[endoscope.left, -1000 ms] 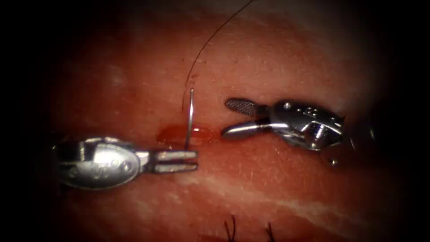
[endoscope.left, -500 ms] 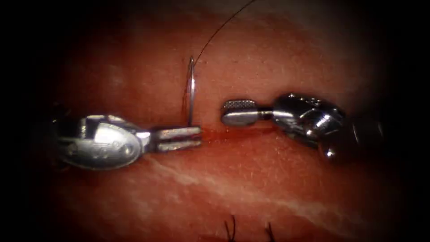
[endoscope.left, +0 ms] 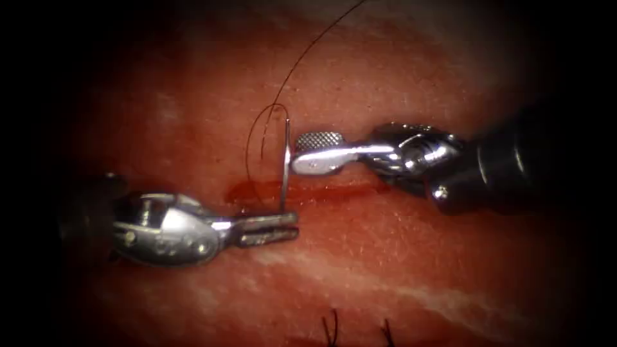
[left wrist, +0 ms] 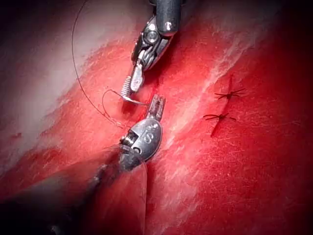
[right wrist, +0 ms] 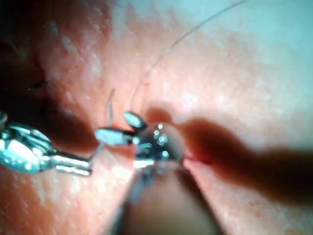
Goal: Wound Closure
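My left tool [endoscope.left: 290, 226] comes in low from the left, jaws shut on the lower end of the curved needle [endoscope.left: 283, 173]. The needle stands upright above the tissue [endoscope.left: 398, 257], over the cut [endoscope.left: 340, 188], and looks free of it. Dark thread [endoscope.left: 302, 54] leaves the needle's upper end, curls in a small loop to the left and runs up and away. My right tool [endoscope.left: 297, 153] reaches in from the right with its jaws open, tips at the needle's middle. The left wrist view shows the needle [left wrist: 135, 101] between both tools. The right wrist view shows the right tool's parted jaws [right wrist: 120, 128].
Red fluid [endoscope.left: 247, 190] pools at the cut's left end, just under the needle. Two tied stitches with short dark cut ends [endoscope.left: 331, 324] sit at the near edge, also visible as knots [left wrist: 220, 117] in the left wrist view. Pale fat streaks cross the tissue.
The right tool has moved left and slightly up until its jaws reach the needle. The left tool shifted right and down with the needle. The thread now curls in a loop beside the needle.
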Available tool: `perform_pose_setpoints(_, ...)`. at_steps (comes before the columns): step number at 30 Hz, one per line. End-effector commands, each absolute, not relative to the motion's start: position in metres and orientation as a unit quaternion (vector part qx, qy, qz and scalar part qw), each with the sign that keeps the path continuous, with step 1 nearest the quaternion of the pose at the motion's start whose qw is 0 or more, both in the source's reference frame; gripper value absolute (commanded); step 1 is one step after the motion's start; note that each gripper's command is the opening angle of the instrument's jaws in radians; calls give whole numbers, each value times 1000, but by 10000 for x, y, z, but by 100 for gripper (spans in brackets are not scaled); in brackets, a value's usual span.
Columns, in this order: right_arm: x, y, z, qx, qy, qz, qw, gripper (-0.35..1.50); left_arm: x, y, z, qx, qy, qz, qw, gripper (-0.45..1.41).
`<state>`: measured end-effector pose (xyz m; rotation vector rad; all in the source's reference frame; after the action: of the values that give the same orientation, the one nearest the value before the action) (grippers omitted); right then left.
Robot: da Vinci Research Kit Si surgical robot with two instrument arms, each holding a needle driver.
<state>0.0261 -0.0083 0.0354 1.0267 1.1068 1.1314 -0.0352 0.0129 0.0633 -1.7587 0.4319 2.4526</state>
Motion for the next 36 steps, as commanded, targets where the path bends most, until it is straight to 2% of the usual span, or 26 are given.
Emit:
perform_pose_setpoints(1, 267, -94, 357, 447, 471, 488, 583, 81, -359, 124, 641, -576, 140, 804, 47, -45)
perform_pose_setpoints(21, 294, -100, 363, 460, 443, 534, 555, 59, -360, 122, 640, -574, 144, 805, 42, -45)
perform_pose_setpoints(22, 294, -101, 363, 460, 442, 534, 556, 54, -360, 122, 640, -574, 144, 805, 42, -45)
perform_pose_setpoints(23, 294, -102, 363, 462, 435, 536, 557, 27, -360, 122, 640, -574, 144, 805, 42, -45)
perform_pose_setpoints(25, 293, -103, 363, 463, 427, 537, 561, -10, -360, 122, 640, -574, 144, 805, 42, -45)
perform_pose_setpoints(27, 293, -103, 363, 467, 419, 542, 559, -35, -360, 122, 640, -574, 144, 805, 42, -45)
perform_pose_setpoints(31, 293, -103, 364, 453, 414, 545, 572, -35, -360, 122, 640, -573, 142, 806, 41, -45)
perform_pose_setpoints(32, 292, -102, 364, 446, 420, 537, 580, -35, -361, 124, 639, -573, 127, 808, 53, 12)
perform_pose_setpoints(33, 292, -101, 365, 444, 423, 533, 583, -35, -362, 124, 638, -572, 116, 809, 67, 27)
perform_pose_setpoints(36, 289, -96, 369, 417, 448, 506, 608, -35, -362, 125, 631, -570, 72, 810, 118, 54)
